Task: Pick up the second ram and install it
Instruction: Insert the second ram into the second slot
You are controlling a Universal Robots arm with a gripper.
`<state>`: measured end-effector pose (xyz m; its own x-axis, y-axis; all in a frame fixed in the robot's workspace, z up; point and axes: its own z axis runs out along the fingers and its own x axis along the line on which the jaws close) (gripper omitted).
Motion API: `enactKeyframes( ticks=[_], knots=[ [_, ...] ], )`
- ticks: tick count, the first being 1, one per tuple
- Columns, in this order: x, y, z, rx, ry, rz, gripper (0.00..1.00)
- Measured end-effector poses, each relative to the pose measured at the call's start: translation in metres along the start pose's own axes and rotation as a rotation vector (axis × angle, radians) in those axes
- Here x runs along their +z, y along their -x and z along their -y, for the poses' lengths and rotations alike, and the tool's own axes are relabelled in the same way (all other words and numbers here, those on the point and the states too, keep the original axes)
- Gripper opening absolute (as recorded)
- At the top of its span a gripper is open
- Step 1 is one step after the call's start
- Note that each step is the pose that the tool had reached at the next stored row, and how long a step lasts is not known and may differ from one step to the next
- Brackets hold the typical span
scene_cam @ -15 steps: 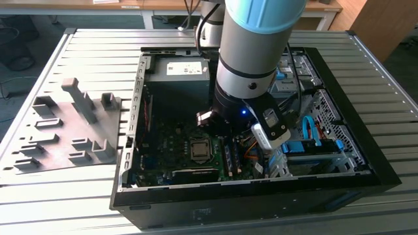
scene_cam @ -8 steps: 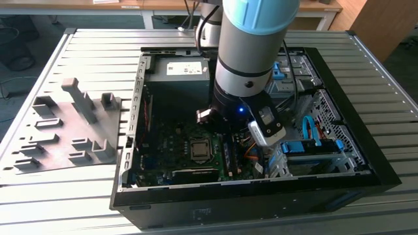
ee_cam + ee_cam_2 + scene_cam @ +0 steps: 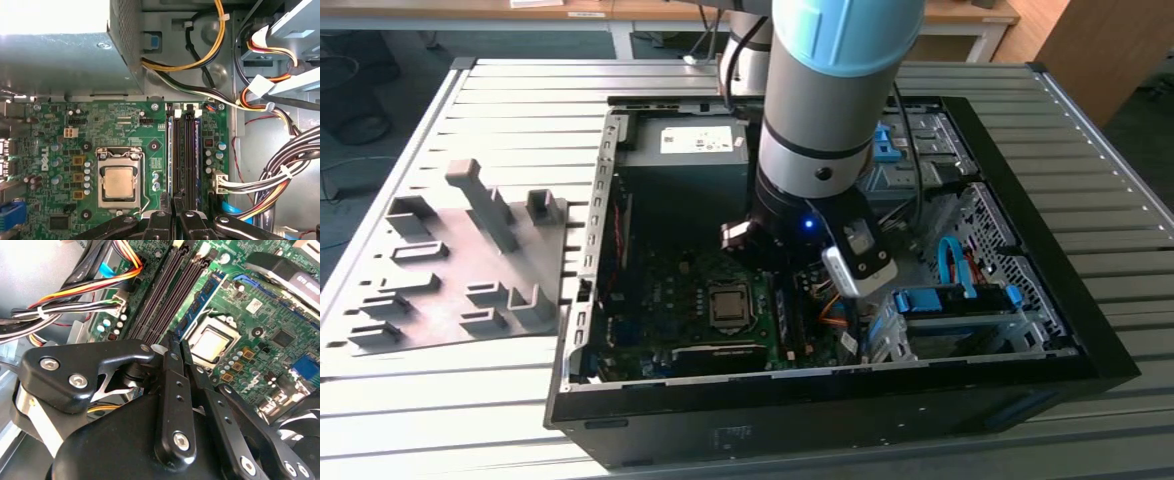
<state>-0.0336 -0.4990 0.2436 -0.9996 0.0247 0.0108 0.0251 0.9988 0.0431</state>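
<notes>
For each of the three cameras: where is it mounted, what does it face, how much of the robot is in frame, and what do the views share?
Exterior view: off the arm, above the table, facing the open computer case; arm and gripper over the motherboard.
First wrist view: on the arm, facing down at the motherboard and processor socket; gripper at the memory slots.
Second wrist view: on the arm, oblique across the gripper.
Shared: socket, slots.

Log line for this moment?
gripper: shut, inside black computer case | thin dark bluish memory stick: in slot beside silver processor socket, at gripper tip | contact: cannot tell
</notes>
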Motion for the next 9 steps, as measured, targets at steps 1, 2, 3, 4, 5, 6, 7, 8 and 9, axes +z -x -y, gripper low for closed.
enactKeyframes(
  ticks=[1,2,3,4,5,6,7,8,9],
  knots=[
    [0.0006,0.0000,0.0000,0.000,0.0000,0.0000,0.14],
    [0.0014,0.0000,0.0001,0.000,-0.0001,0.0000,0.14],
    [0.0022,0.0002,0.0001,0.000,-0.0002,0.0000,0.14],
    [0.0032,0.0005,0.0001,0.000,-0.0002,0.0000,0.14],
    [0.0042,0.0010,0.0002,0.000,-0.0002,0.0000,0.14],
    [0.0053,0.0014,0.0002,0.000,-0.0002,0.0000,0.14],
    [0.0064,0.0016,0.0002,0.001,-0.0001,0.0001,0.14],
    [0.0073,0.0019,0.0003,0.001,-0.0002,0.0001,0.14],
    [0.0079,0.0022,0.0003,0.004,-0.0002,0.0002,0.14]
  ],
)
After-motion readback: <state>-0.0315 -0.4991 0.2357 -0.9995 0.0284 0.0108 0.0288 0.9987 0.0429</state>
